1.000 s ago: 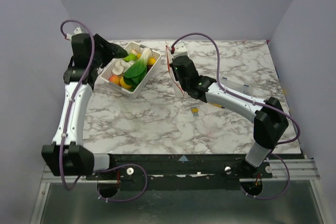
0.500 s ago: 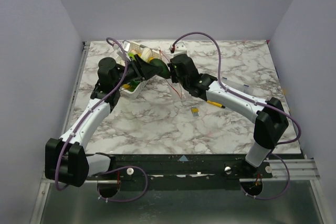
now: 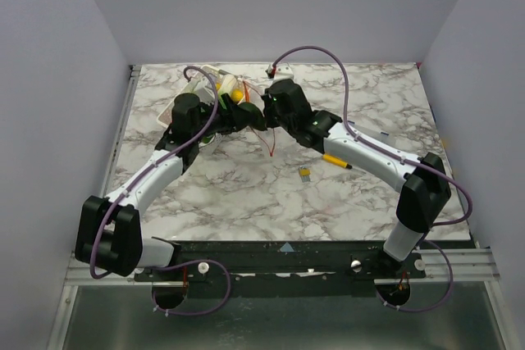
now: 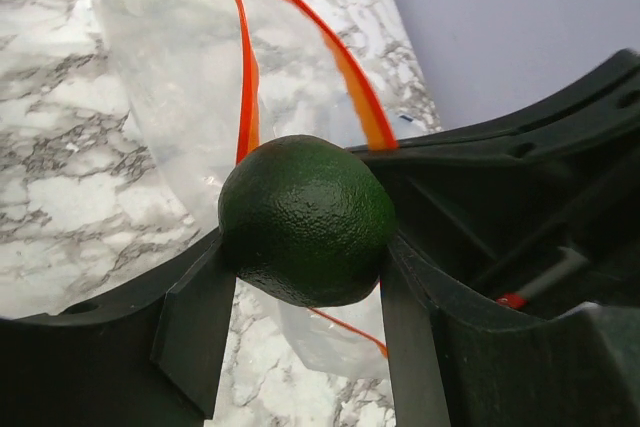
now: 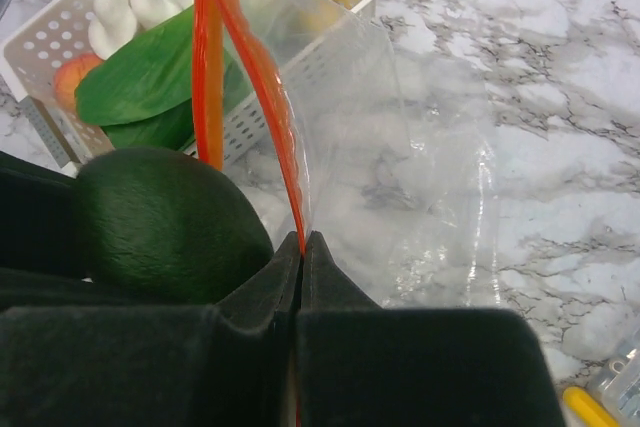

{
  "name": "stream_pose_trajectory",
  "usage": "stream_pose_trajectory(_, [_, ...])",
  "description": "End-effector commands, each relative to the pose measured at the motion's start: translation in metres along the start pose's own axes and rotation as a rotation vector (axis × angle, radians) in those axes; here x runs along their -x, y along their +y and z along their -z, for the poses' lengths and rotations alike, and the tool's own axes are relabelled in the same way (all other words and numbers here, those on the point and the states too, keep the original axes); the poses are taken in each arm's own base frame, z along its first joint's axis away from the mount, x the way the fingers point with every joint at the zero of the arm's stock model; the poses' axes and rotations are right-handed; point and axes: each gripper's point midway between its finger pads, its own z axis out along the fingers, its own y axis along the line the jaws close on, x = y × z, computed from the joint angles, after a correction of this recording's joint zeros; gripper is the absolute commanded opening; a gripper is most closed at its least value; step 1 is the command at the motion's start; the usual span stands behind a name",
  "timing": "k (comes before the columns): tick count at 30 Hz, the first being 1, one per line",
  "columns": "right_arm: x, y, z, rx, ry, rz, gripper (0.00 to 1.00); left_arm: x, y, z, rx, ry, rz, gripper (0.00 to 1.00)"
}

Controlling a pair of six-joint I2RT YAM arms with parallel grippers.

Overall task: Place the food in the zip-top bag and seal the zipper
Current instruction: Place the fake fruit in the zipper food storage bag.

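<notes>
My left gripper (image 4: 305, 259) is shut on a dark green, rough-skinned toy fruit (image 4: 305, 219) and holds it at the open mouth of the clear zip-top bag (image 4: 180, 77). The orange-red zipper (image 4: 350, 82) splits into two strips just beyond the fruit. My right gripper (image 5: 302, 243) is shut on one zipper strip (image 5: 262, 87) and holds the bag (image 5: 420, 177) up off the table. The green fruit (image 5: 165, 222) shows just left of it. In the top view both grippers, left (image 3: 243, 114) and right (image 3: 264, 117), meet at the back centre.
The white lattice basket (image 5: 55, 42) stands behind the bag with a green leaf (image 5: 140, 82), a white piece (image 5: 130, 7) and a peach-coloured piece (image 5: 72, 75) in it. A yellow marker pen (image 3: 336, 160) and a small yellow-grey object (image 3: 304, 174) lie on the marble table (image 3: 230, 194).
My left arm has swung right from the basket to the bag's mouth, carrying the green fruit. My right gripper has kept its hold on the zipper strip.
</notes>
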Motion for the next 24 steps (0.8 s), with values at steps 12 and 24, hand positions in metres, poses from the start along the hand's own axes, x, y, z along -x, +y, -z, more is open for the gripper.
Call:
stream_pose_trajectory(12, [0.022, 0.004, 0.01, 0.005, -0.022, -0.032, 0.01, -0.013, 0.001, -0.005, 0.257, 0.041, -0.14, 0.14])
stream_pose_trajectory(24, [0.021, 0.0, 0.001, -0.046, -0.029, -0.116, 0.01, -0.018, -0.043, -0.005, 0.09, 0.147, -0.128, 0.83])
